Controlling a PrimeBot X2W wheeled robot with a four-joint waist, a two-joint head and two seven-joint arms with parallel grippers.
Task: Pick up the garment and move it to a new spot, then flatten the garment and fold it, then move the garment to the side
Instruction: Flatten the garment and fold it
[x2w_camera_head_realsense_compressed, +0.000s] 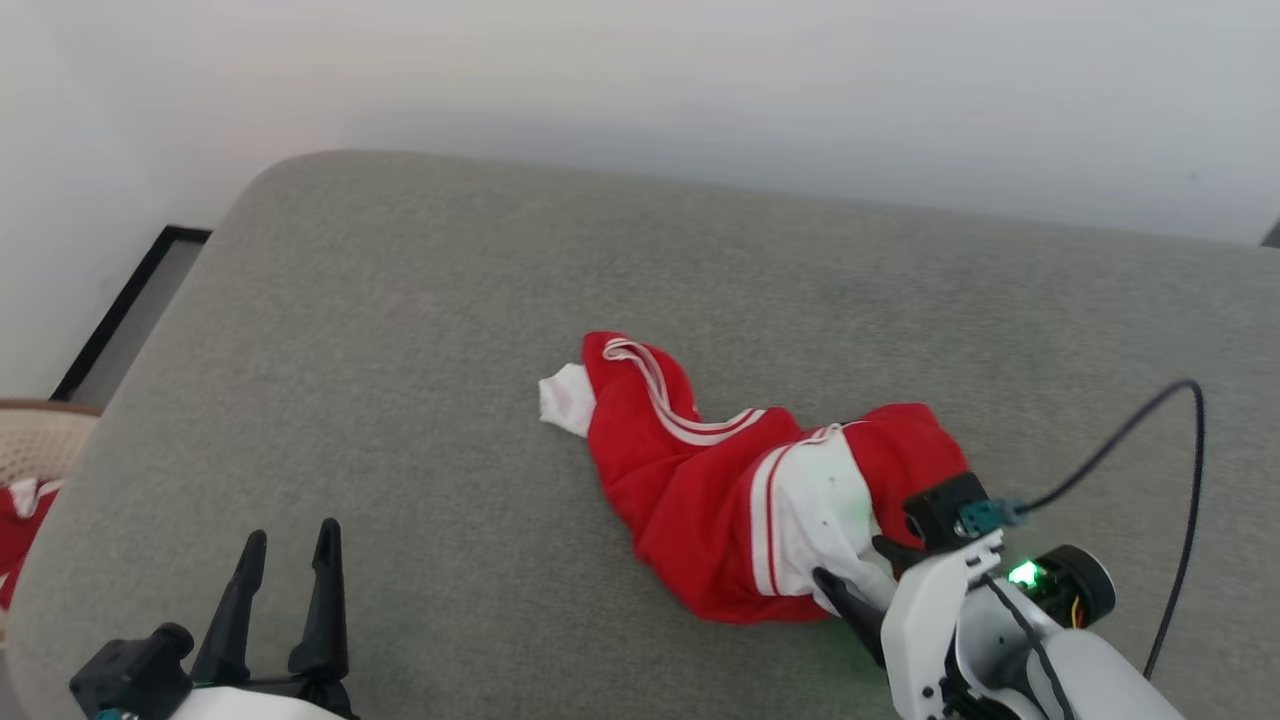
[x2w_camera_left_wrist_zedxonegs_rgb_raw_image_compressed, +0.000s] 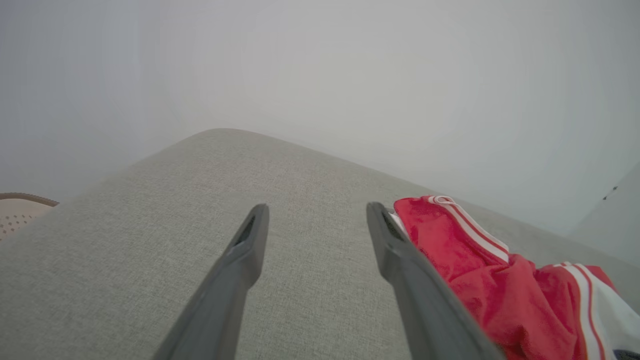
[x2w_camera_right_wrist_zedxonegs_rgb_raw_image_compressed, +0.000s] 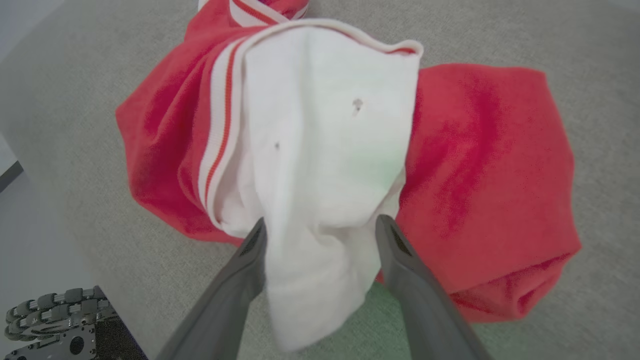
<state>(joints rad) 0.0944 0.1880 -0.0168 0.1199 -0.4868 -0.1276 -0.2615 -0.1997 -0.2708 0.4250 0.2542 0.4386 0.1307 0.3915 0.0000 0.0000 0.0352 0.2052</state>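
Garment (x2w_camera_head_realsense_compressed: 740, 500) is bunched right of middle, toward the cushion's (x2w_camera_head_realsense_compressed: 400, 300) near edge. Right tool (x2w_camera_right_wrist_zedxonegs_rgb_raw_image_compressed: 321, 222) is spread astride its white fold; it should be closed deep before lifting. Left tool (x2w_camera_head_realsense_compressed: 292, 533) is spread, idle.

No legible text or numbers anywhere

We see the garment (x2w_camera_head_realsense_compressed: 700, 490) lying crumpled in a long heap on the grey cushion (x2w_camera_head_realsense_compressed: 400, 350), right of its middle and toward the near edge. It is soft red fabric, bunched and folded over itself. A white sleeve panel faces up at the near end, red-white striped trim runs along the folds, and a small white corner pokes out at the far left end.
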